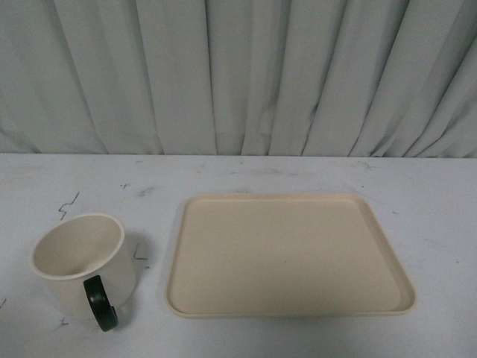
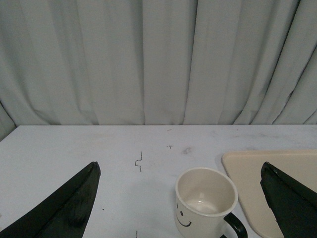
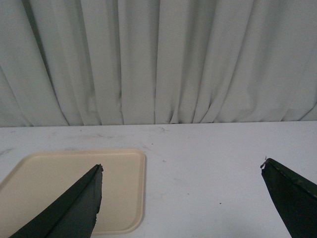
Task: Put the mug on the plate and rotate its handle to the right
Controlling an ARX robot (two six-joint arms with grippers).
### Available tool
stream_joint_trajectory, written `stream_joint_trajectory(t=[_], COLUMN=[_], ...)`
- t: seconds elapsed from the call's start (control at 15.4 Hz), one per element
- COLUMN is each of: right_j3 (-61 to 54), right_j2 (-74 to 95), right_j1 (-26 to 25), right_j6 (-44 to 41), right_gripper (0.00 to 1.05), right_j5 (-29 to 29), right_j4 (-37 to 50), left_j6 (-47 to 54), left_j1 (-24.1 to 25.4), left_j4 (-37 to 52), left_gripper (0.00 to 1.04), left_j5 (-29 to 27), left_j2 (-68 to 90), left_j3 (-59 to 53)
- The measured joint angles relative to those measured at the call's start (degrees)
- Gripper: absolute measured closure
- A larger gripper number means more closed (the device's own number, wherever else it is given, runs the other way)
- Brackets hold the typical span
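The mug (image 1: 82,261) stands upright on the near left part of the white desk (image 1: 246,175). Its open mouth faces up and the inside looks empty. Its black handle (image 1: 100,302) points toward the near edge of the desk. The plate (image 1: 287,257) lies flat just to the right of the mug, with a narrow strip of bare desk between the two, so the mug is beside the plate and not on it. A pale pleated curtain (image 1: 238,74) hangs along the far side of the desk, and a few small dark marks dot the desk top near the mug. In the left wrist view the left gripper (image 2: 179,167) has its jaws released and spread wide. The mug (image 2: 205,203) shows in the open gap between them and touches neither, and it sits closer to the jaw on the plate's side. From this view a drawn smiley face (image 2: 182,218) shows on the mug's side, the handle (image 2: 237,225) sticks out toward the plate (image 2: 247,183), and the mug's rim sits just short of the plate's rounded corner. In the right wrist view the right gripper (image 3: 182,166) is also released, its jaws wide apart and holding nothing. One jaw crosses in front of the plate (image 3: 49,173), and the plate's right end and bare desk fill the gap between the jaws.
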Motion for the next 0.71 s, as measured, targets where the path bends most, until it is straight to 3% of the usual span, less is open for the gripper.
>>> stream_joint_trajectory(t=[0.71], right_j3=[0.0], right_j2=[0.0], right_j1=[0.0], right_j6=[0.0], right_gripper=[0.06], right_j5=[0.0], right_j4=[0.0], left_j6=[0.0], left_j1=[0.0], left_j4=[0.0], left_gripper=[0.07], left_j5=[0.0], left_j2=[0.0], left_j3=[0.0])
